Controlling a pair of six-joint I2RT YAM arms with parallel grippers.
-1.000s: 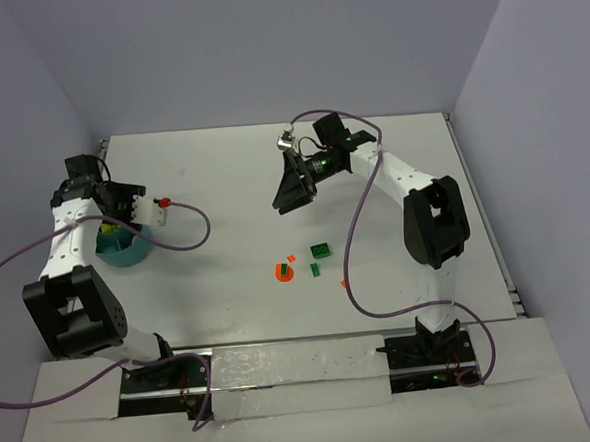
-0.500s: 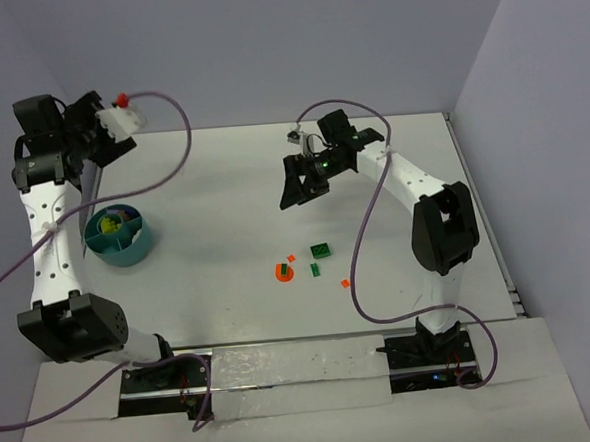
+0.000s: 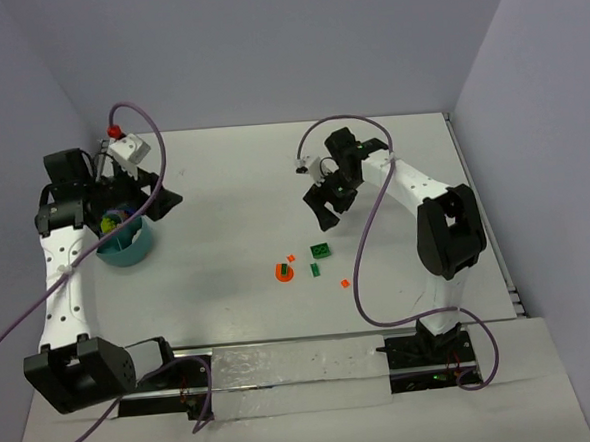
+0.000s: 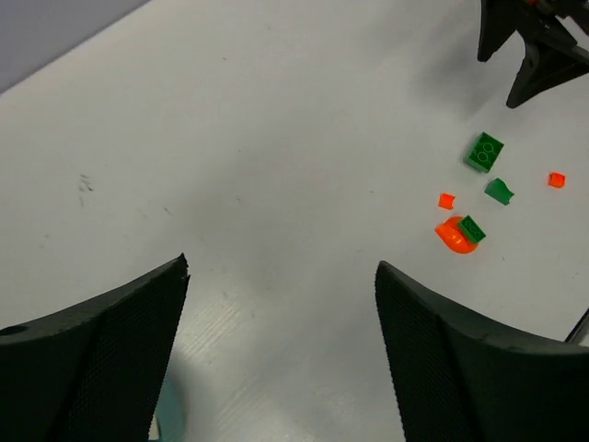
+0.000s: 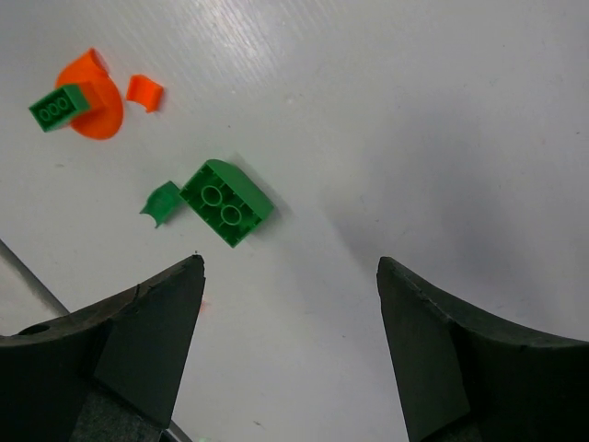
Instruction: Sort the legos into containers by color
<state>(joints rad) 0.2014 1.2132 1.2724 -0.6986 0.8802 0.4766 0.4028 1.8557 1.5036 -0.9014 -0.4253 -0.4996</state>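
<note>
A teal bowl point(image 3: 126, 247) with dividers stands at the left, with lime and other bits inside. My left gripper point(image 3: 164, 201) is open and empty just right of the bowl; its view point(image 4: 281, 267) shows bare table and the bowl's edge point(image 4: 170, 416). In the middle lie a green brick point(image 3: 320, 250), a round orange piece point(image 3: 284, 272) with a small dark green brick point(image 4: 472, 228) on it, a small green bit point(image 3: 314, 271) and two orange bits point(image 3: 290, 257) point(image 3: 344, 282). My right gripper point(image 3: 329, 211) is open and empty just behind the green brick point(image 5: 225, 203), above the table point(image 5: 290, 267).
Purple cables loop from both arms over the table. The right arm's cable point(image 3: 356, 267) hangs next to the orange bit at the right. Walls close the table at the back and both sides.
My left gripper came up from over the bowl and now points right beside the bowl. My right gripper has moved nearer and lower, towards the green brick.
</note>
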